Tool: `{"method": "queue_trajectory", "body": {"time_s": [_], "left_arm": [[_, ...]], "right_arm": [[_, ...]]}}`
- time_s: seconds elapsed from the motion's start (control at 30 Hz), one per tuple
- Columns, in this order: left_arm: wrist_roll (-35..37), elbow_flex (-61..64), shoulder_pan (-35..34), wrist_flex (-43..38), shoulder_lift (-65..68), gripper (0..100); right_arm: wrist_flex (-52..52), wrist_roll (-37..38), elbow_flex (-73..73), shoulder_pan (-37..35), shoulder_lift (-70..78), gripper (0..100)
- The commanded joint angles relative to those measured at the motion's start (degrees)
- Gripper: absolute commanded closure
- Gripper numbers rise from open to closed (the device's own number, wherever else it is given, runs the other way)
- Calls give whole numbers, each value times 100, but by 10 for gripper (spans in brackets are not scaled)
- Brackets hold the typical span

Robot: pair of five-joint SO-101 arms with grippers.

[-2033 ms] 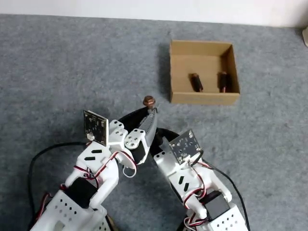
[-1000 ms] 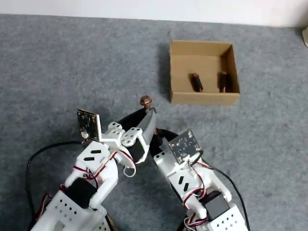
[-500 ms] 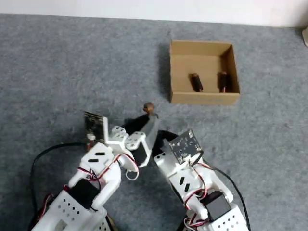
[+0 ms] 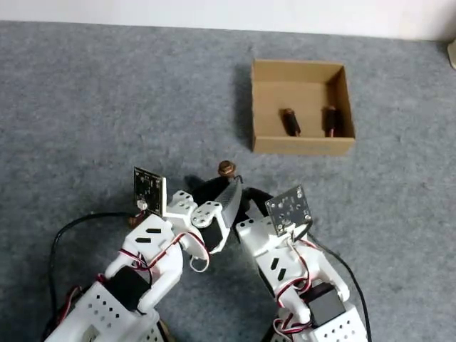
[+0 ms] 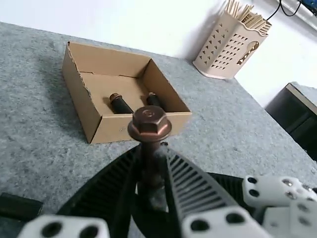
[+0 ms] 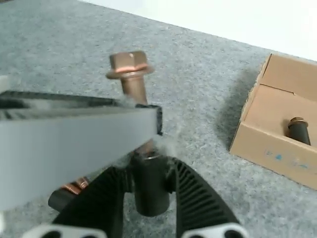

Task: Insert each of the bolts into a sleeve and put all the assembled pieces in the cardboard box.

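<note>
Fingers of the left gripper [image 5: 151, 159] are closed on the shank of a copper-coloured hex flange bolt [image 5: 150, 124], held upright with its head above the black ribbed fingertips. Directly beneath, the right gripper [image 6: 148, 184] is clamped around a black cylindrical sleeve [image 6: 148, 193], also upright. The bolt's lower end meets the sleeve's top; how far it has entered cannot be determined. In the high view both grippers sit together on the near side of the grey felt-like table surface [image 4: 107, 92]. Beyond them stands an open brown cardboard box [image 4: 303, 146], apart from the grippers. Inside lie two dark assembled pieces [image 4: 290, 122], side by side. A beige perforated holder of wooden sticks [image 5: 225, 47] stands behind the box.
</note>
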Motion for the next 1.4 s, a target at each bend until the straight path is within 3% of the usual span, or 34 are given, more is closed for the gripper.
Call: {"method": "queue_trajectory", "body": {"time_s": [0.0,0.17,0.5,0.67,0.83,1.07,1.37], "left_arm": [[0,-40,127,-53,-66,907],[9,-48,198,-26,-66,730],[9,-136,84,-26,-119,819],[18,-347,-497,-26,-119,855],[26,-558,-1235,-26,-119,1000],[9,-365,-1596,-44,-57,994],[0,-92,-2202,-62,-48,994]], "right_arm": [[-207,-79,-312,259,-84,993],[-207,-79,-312,259,-84,993],[-207,-70,-295,259,-84,993],[-207,308,-180,259,-84,993],[-215,387,31,259,-84,993],[-497,396,92,330,-40,993],[-453,589,-75,1297,66,994]]}}
